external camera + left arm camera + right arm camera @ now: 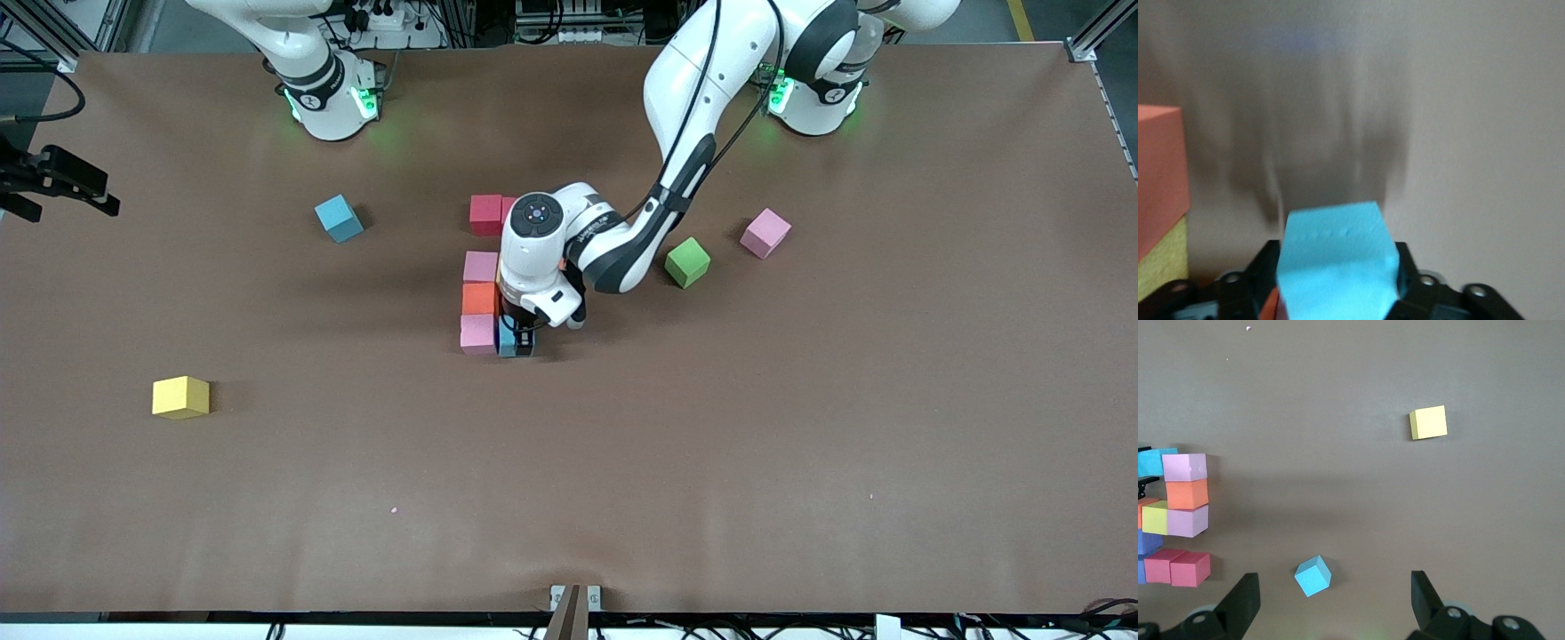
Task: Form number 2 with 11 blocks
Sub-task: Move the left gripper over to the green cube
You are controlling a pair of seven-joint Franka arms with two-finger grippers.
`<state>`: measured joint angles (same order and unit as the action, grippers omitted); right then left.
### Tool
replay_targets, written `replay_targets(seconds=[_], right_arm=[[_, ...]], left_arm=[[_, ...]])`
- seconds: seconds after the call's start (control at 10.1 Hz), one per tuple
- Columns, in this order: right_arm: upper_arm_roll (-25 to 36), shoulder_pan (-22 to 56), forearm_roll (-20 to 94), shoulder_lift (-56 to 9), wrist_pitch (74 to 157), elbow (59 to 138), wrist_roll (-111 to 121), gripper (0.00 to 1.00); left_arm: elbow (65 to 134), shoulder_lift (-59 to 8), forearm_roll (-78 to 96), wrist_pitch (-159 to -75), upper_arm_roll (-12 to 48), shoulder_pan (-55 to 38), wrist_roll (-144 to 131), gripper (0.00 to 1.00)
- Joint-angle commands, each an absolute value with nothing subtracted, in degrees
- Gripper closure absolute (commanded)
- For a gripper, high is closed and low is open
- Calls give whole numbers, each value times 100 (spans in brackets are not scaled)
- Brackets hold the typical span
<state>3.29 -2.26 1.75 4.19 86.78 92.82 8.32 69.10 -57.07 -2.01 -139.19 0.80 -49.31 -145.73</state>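
My left gripper (516, 343) is opening around a light blue block (507, 340), low at the table beside a pink block (477, 334), the nearest of a column. The column also holds an orange block (480, 298), a pink block (480, 266) and a red block (486, 214). The left hand hides the blocks beside them. In the left wrist view the blue block (1338, 260) sits between the jaws of the gripper (1338, 283). My right gripper (1335, 607) is open, high over a loose light blue block (1313, 575); it waits, at the left edge of the front view.
Loose blocks lie around: light blue (339, 218) toward the right arm's end, yellow (180, 396) nearer the camera, green (687, 262) and pink (765, 233) toward the left arm's end. My right gripper (53, 182) juts in at the right arm's end.
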Motion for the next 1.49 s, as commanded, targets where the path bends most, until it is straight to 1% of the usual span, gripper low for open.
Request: replay_targets(seconds=[0.0, 0.3, 0.59, 0.69, 0.79, 0.99, 1.19, 1.39], right_arm=[[316, -193, 167, 360, 8613, 9079, 835, 0], [325, -202, 176, 369, 8587, 9009, 835, 0], [334, -211, 158, 360, 8569, 9000, 835, 0], [343, -228, 176, 369, 8569, 8991, 826, 0], [351, -229, 184, 360, 8578, 8991, 835, 0], [343, -228, 149, 352, 8587, 9000, 844, 0], [343, -211, 158, 352, 8596, 9009, 844, 0], [343, -211, 149, 352, 8596, 9009, 835, 0]], left_arm=[[6829, -5739, -97, -13913, 0, -4975, -14564, 0], [6864, -5495, -123, -13721, 9, -4940, -14537, 0], [6873, -5090, -97, -12931, 26, -4817, -14520, 0], [6882, -4976, -140, -12824, 52, -4738, -14493, 0], [7012, -4801, -97, -12684, 61, -4676, -14163, 0], [7188, -4607, -27, -12097, 140, -4510, -13363, 0], [8099, -4055, -26, -12067, 569, -4107, -12529, 0], [9206, -3326, -26, -12172, 947, -3685, -11667, 0]])
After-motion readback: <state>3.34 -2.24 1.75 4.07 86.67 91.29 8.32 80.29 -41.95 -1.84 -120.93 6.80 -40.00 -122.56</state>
